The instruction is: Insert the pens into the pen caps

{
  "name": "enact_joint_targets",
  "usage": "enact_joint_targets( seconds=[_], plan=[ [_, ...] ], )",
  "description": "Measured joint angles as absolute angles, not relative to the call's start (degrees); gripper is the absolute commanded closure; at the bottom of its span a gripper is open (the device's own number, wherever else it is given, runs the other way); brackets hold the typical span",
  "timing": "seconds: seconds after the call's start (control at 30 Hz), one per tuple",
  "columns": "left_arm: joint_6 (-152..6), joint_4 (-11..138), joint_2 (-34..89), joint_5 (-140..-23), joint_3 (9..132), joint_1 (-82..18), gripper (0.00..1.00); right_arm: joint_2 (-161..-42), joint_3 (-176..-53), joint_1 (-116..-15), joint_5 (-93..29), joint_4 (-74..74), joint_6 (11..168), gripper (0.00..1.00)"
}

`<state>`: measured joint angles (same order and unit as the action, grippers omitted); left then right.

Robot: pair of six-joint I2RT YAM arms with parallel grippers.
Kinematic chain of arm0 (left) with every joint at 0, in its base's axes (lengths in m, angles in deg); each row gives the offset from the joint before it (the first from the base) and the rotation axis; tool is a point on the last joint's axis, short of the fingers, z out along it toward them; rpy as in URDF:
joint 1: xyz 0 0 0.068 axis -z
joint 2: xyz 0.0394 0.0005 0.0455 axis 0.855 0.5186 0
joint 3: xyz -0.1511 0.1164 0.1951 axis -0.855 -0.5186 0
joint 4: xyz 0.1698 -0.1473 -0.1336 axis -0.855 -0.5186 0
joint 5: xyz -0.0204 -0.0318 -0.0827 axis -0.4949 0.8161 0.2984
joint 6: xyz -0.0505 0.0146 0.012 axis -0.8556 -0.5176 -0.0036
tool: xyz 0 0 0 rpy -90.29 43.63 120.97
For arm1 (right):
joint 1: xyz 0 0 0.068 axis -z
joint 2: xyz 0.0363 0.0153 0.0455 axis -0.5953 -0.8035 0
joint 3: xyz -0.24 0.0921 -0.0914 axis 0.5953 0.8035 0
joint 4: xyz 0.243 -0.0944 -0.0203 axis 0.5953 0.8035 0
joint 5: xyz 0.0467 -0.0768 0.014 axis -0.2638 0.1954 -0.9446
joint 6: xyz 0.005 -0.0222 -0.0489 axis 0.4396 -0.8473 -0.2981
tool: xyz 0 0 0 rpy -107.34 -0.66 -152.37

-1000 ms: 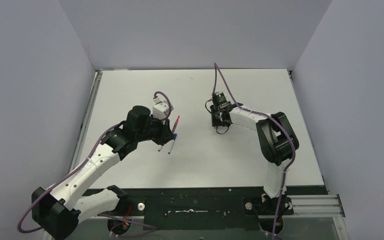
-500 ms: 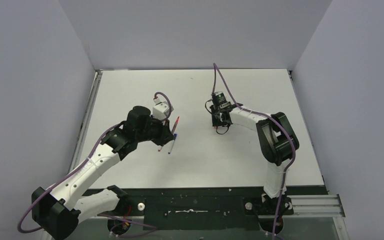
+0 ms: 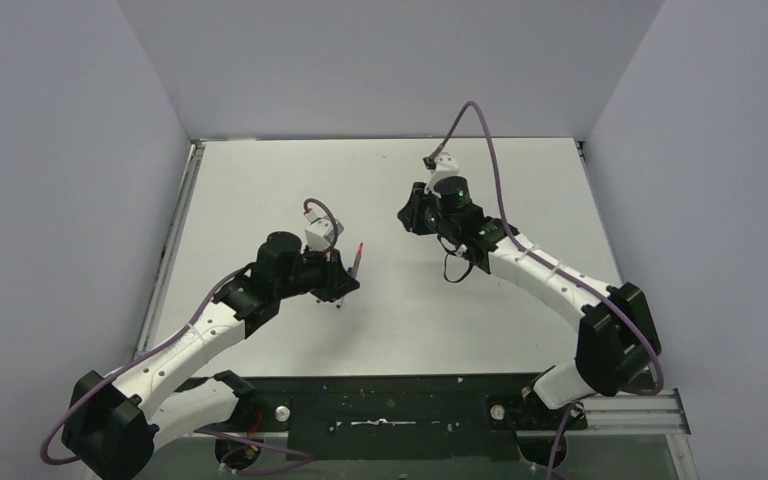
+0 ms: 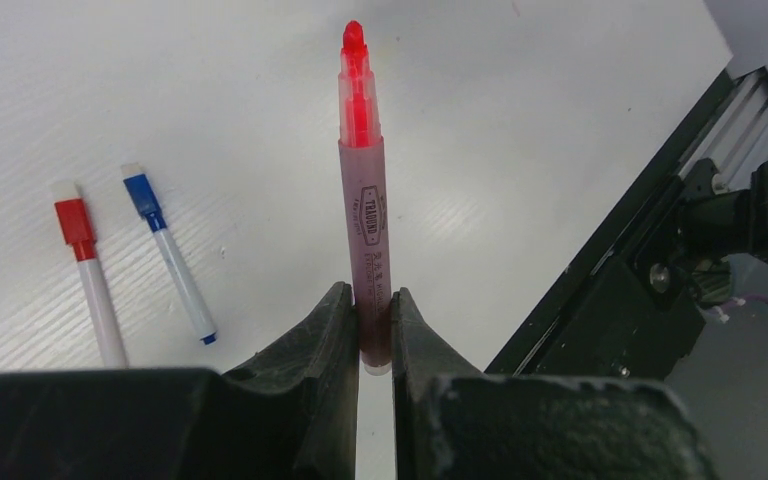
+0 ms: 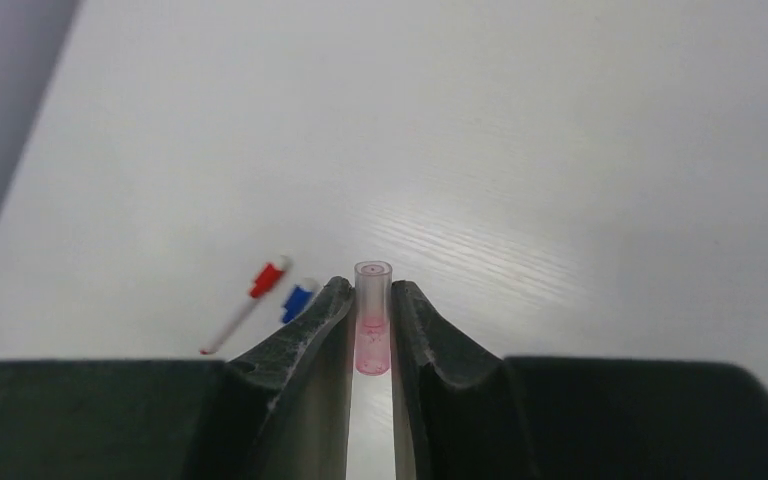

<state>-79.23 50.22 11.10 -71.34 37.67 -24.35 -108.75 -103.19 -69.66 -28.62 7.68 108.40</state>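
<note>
You are at the mating step for the third pair. Your left hand (image 4: 372, 300) is clamped on the lower barrel of the pink pen (image 4: 367, 220), whose red tip sticks straight out past the fingers. Your right hand (image 5: 372, 287) is pinched on the pink cap (image 5: 372, 330), with the open mouth facing outward and clear of the fingertips. In the top view both hands are off the counter (image 3: 260, 180) and apart, with the pen tip angled roughly towards the right hand.

The red pen (image 4: 95, 290) and blue pen (image 4: 175, 280) lie side by side on the counter under the left hand. Each has a coloured piece at one end. These look like seated caps, though you cannot be sure from here.

Next, bring the tip and the mouth onto one line before you close the gap. Turn the wrists until the two face each other squarely, then push along the pen's axis. The cap mouth is barely wider than the tip, so a small tilt will likely jam it on the rim or twist the pen in your grip. Advance slowly, and keep both grips firm until the cap seats.
</note>
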Motion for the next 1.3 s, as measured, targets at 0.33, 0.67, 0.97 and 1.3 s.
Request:
enact_joint_targets(
  seconds=[0.33,0.67,0.97,1.3],
  plan=[
    [-86.73,67.16,11.13,-68.07,35.51,-24.18,1.00,-99.30,-100.48,-76.43,-30.61,-7.52,117.39,1.00],
    [-90.38,74.05,11.59,-68.00,35.47,-23.98,1.00,-97.86,-100.48,-81.74,-29.47,-8.06,119.53,1.00],
    [-90.88,75.14,11.65,-67.89,35.47,-23.96,1.00,-93.71,-100.58,-82.75,-27.55,-8.89,118.63,1.00],
    [-90.88,75.16,11.72,-67.67,35.42,-23.96,1.00,-93.84,-101.00,-82.75,-27.26,-9.85,117.39,1.00]
  ],
)
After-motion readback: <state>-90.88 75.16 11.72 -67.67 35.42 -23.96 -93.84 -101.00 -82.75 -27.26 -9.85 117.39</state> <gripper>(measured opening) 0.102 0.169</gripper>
